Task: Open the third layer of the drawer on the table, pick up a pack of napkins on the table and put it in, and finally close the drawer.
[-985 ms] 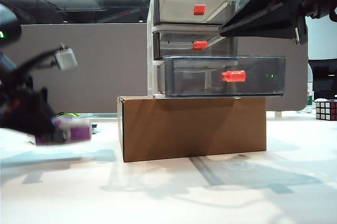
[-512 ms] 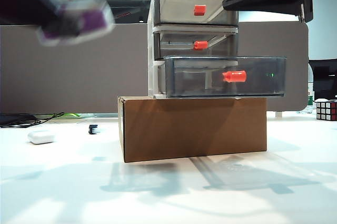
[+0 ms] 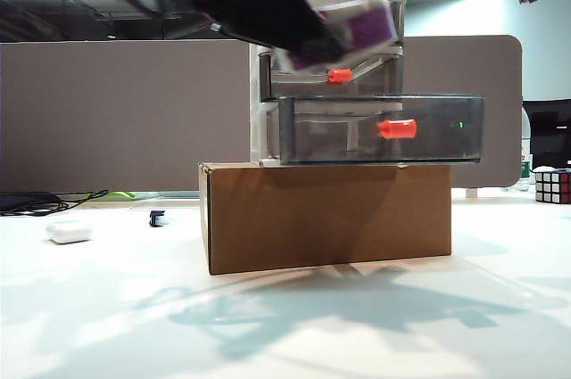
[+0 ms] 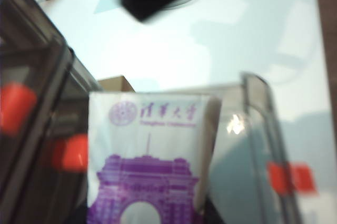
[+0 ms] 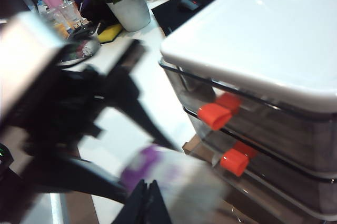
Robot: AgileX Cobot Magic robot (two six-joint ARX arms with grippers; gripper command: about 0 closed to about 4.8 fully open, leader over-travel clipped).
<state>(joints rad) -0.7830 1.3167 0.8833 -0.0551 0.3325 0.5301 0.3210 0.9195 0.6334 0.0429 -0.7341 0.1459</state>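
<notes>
Starting at the far left of the exterior view, you see a small white rounded case (image 3: 70, 233) lying on the worktop (image 3: 285, 325), with a tiny dark object (image 3: 158, 218) just beyond it. Next comes the brown cardboard box (image 3: 326, 214) carrying the drawer (image 3: 268, 111); its third layer (image 3: 379, 129) is pulled out, red-orange knob (image 3: 396, 128) facing you. Above it, your left pincer (image 3: 308, 40), blurred, is pinching the pack of napkins (image 3: 343, 33) in the air in front of the upper tiers, over the open tray. Your right pincer (image 5: 147, 203) hangs high above the unit at the upper right, its fingers pressed together with nothing between them. A Rubik's cube (image 3: 552, 186) sits at the far right.
</notes>
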